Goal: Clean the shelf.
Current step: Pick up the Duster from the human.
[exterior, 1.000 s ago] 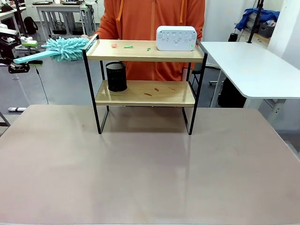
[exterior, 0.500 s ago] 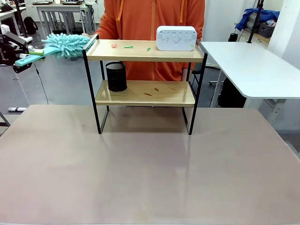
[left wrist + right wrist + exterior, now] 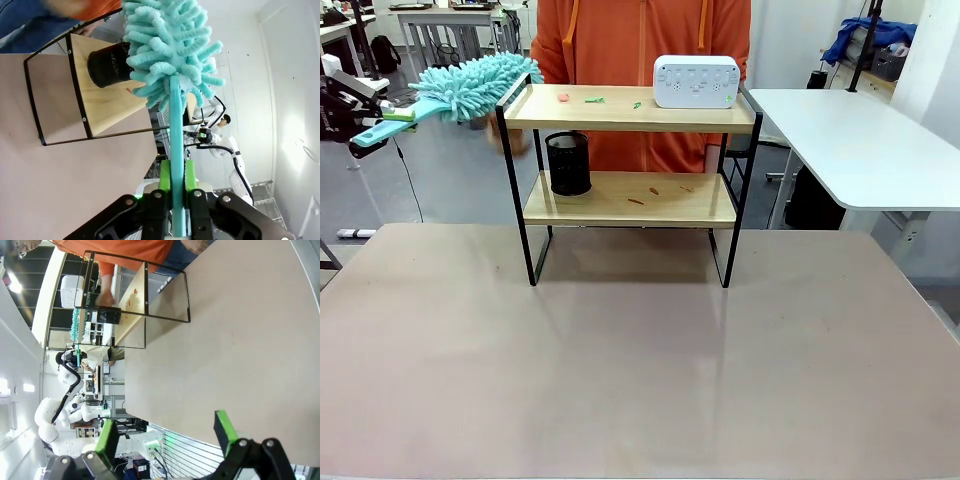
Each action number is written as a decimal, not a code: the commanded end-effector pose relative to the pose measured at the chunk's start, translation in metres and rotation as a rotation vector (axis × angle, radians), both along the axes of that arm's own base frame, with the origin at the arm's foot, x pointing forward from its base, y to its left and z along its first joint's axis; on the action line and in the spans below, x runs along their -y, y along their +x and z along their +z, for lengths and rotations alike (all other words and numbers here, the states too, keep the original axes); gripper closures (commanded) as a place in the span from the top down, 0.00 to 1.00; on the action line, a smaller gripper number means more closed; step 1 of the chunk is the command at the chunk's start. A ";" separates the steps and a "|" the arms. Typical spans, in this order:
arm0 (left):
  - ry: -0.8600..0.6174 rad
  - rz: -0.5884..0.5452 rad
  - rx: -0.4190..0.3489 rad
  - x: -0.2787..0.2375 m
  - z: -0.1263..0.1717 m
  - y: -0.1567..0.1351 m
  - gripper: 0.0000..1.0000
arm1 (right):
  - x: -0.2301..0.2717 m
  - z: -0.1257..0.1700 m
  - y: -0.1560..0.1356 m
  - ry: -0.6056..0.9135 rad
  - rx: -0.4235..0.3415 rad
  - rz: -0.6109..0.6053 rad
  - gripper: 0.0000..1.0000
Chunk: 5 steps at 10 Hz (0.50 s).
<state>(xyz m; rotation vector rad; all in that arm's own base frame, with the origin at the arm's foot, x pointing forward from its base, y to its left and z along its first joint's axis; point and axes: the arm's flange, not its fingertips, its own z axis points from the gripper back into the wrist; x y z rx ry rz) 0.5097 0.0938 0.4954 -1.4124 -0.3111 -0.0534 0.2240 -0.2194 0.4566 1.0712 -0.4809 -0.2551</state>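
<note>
**Duster at the shelf's left end**

The two-tier shelf [image 3: 620, 112], light wooden boards in a thin black metal frame, stands at the far middle of the grey-brown table [image 3: 640, 370], just in front of a person in an orange top [image 3: 640, 40]. Its top board carries a white box-shaped device [image 3: 696, 81] and small pink and green scraps [image 3: 563, 97]. The lower board holds a black mesh cup [image 3: 568, 163] and brown crumbs [image 3: 655, 190].

The left gripper [image 3: 176, 172] is clamped on the handle of a fluffy teal duster [image 3: 470, 85], whose head is by the top board's left rail. The right gripper [image 3: 166, 435] gapes wide, holding nothing.
</note>
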 end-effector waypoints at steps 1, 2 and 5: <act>0.012 -0.003 0.050 -0.001 0.003 -0.016 0.00 | -0.003 -0.001 0.001 0.001 0.032 0.002 1.00; 0.036 0.000 0.088 -0.014 0.007 -0.034 0.00 | -0.003 -0.001 0.001 0.001 0.032 0.002 1.00; 0.191 -0.065 0.190 -0.086 0.008 -0.142 0.00 | -0.003 -0.001 0.001 0.001 0.032 0.002 1.00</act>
